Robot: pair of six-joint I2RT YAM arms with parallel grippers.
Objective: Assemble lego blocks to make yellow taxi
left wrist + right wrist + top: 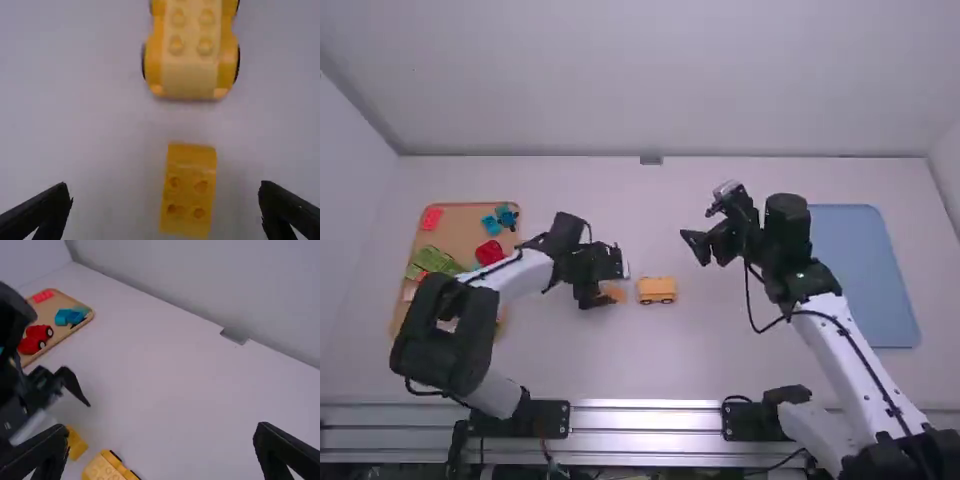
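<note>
My left gripper point(604, 290) is low over the table, at the small yellow block point(614, 292). In the left wrist view, my left gripper point(166, 207) is open, its fingers on either side of the yellow block point(188, 192) without touching it. Just beyond lies the wheeled yellow car base point(191, 50), apart from the block; the high view has this car base point(656, 290) right of the block. My right gripper point(697, 247) hangs above the table, right of centre. Seen from its wrist, the right gripper point(161, 447) stands open and holds nothing; the car base point(106, 469) is below.
On the left, a wooden tray point(470, 212) carries a red car point(489, 252), blue pieces point(506, 214), a red block point(432, 218) and green pieces point(437, 260), partly behind the left arm. A blue tray point(860, 270) lies at the right, beside the right arm.
</note>
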